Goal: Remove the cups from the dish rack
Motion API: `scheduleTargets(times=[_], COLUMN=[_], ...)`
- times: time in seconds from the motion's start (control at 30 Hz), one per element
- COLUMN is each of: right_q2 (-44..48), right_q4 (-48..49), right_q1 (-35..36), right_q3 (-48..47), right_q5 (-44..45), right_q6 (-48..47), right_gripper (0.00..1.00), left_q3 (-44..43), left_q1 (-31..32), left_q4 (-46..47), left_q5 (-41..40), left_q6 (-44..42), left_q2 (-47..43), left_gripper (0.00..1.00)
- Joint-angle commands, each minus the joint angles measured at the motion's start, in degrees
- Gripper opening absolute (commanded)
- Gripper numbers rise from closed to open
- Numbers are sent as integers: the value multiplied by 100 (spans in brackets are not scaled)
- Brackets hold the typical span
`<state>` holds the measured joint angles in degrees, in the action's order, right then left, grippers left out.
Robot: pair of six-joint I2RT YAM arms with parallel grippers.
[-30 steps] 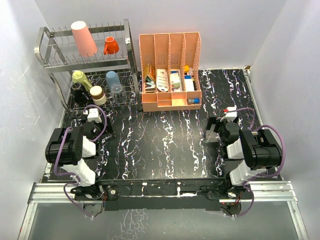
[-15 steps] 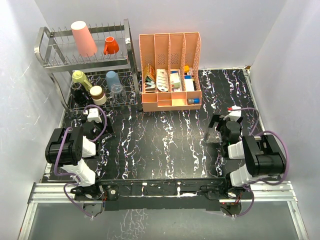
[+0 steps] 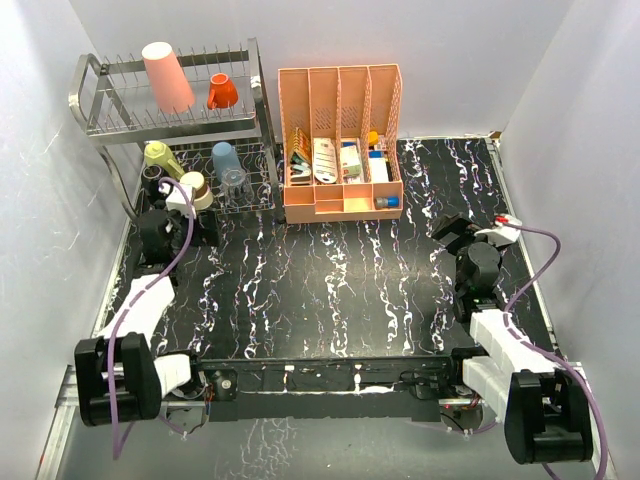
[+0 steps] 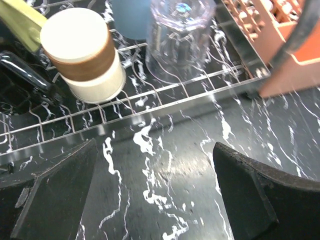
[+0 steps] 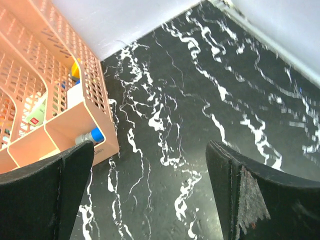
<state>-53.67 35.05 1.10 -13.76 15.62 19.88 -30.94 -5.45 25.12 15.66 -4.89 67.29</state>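
The silver wire dish rack (image 3: 262, 95) stands at the back left. Its top tier holds a tall pink tumbler (image 3: 168, 76) and a small orange cup (image 3: 222, 92). On the lower tier sit a pale yellow mug (image 3: 160, 157), a black mug (image 3: 152, 180), a brown-banded cup (image 3: 193, 188), a blue cup (image 3: 223, 157) and a clear glass (image 3: 234, 178). My left gripper (image 3: 180, 218) hangs open just in front of the lower tier. In the left wrist view the brown-banded cup (image 4: 82, 55) and the clear glass (image 4: 177, 35) lie beyond the rack's front rail (image 4: 150, 107). My right gripper (image 3: 452, 232) is open over the bare table at the right.
A peach plastic organizer (image 3: 340, 140) with small items stands right of the rack; its corner (image 5: 90, 125) shows in the right wrist view. White walls close in the table on the left, back and right. The black marbled tabletop (image 3: 330, 280) lies between the arms.
Both arms have stretched forward from their folded pose. The left gripper moved up to the rack's lower tier; the right gripper swung out over the right side of the table. Both stayed open.
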Motion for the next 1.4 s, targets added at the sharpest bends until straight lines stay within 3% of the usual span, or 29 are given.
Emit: scheduleTargets(times=[0.0,0.2,0.27,0.4,0.77,0.9,1.17,1.37], right_q2=[249,144,-152,-459,-1643,-2016,-2304,-2358], right_q4=[-1442,-1154,-1435,-1865,-2041,-2099,-2064,-2031], right_q1=[-49,-21,330,1731,4385,4818,5160,5163], right_q3=[-375,-531,-1096,-1671,-2722,-3026,-3246,-3300], right_q5=[684,-1858,-2083,-1225,226,395,551,496], right_q6=[1805,1462,1314,667,297,248,175,160], right_gripper=[98,98,98,98,98,98,98,98], left_q3=[-503,-1487,-1790,-2004,-2574,-2653,-2878,-2944], left_q1=[-96,-109,-105,-105,-114,-122,-114,-106], left_q4=[-2156,-2723,-2672,-2360,-2151,-1970,-1572,-1723], left_q5=[857,518,287,-196,-775,-458,-842,346], left_q6=[-425,220,443,664,244,103,109,-182], left_q2=[-409,-139,22,304,1151,1327,1860,1971], left_gripper=[97,97,97,97,90,87,86,85])
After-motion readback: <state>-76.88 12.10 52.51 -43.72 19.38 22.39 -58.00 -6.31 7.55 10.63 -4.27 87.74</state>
